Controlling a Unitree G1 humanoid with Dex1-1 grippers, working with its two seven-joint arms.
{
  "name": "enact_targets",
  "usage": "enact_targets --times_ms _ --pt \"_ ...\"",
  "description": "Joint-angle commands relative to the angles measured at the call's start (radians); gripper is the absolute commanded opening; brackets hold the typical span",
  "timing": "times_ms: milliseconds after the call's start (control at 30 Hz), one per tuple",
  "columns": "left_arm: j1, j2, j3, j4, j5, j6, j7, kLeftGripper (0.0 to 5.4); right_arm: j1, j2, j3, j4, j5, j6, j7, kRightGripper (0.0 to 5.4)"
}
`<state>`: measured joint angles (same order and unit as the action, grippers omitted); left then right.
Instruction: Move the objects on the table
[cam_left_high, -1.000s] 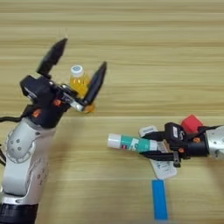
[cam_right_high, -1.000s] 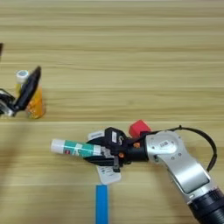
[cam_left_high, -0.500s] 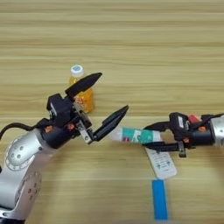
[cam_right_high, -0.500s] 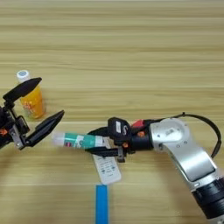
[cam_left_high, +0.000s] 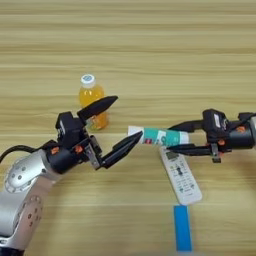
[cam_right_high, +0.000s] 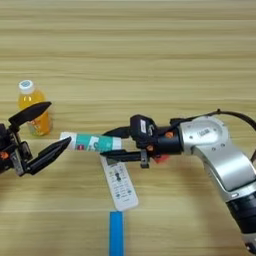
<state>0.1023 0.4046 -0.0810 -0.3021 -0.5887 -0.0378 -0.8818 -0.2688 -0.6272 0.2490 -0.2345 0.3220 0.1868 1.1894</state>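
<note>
Left eye view shows the right pincer clamped on the white-and-green tube, which it holds level and clear of the surface, its white end pointing at the left arm. A second ago that tube lay lower; it has since been carried toward the orange-drink bottle, and its free end now sits just to the right of the bottle, at about the height of the bottle's base. Over the same second the left pincer has swung down from around the bottle and turned to face the tube: its fingers are spread wide, one tip just right of the bottle's shoulder, the other touching or nearly touching the tube's white end. Whether it actually touches cannot be told. The bottle itself stands upright where it stood. The white remote control lies flat on the surface, well right of and below the bottle, under the tube's far end, with a blue strip below it. The red cube is barely seen behind the right pincer in the right eye view. Taken together, this looks like a hand-over of the tube from right to left, with the left fingers yet to close.
</note>
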Motion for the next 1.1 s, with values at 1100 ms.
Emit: enact_targets --times_ms 1100 --pt "0.010 -0.016 -0.017 -0.003 0.017 0.042 -0.025 5.40 -0.059 0.085 0.017 -0.034 0.028 0.011 -0.062 1.67"
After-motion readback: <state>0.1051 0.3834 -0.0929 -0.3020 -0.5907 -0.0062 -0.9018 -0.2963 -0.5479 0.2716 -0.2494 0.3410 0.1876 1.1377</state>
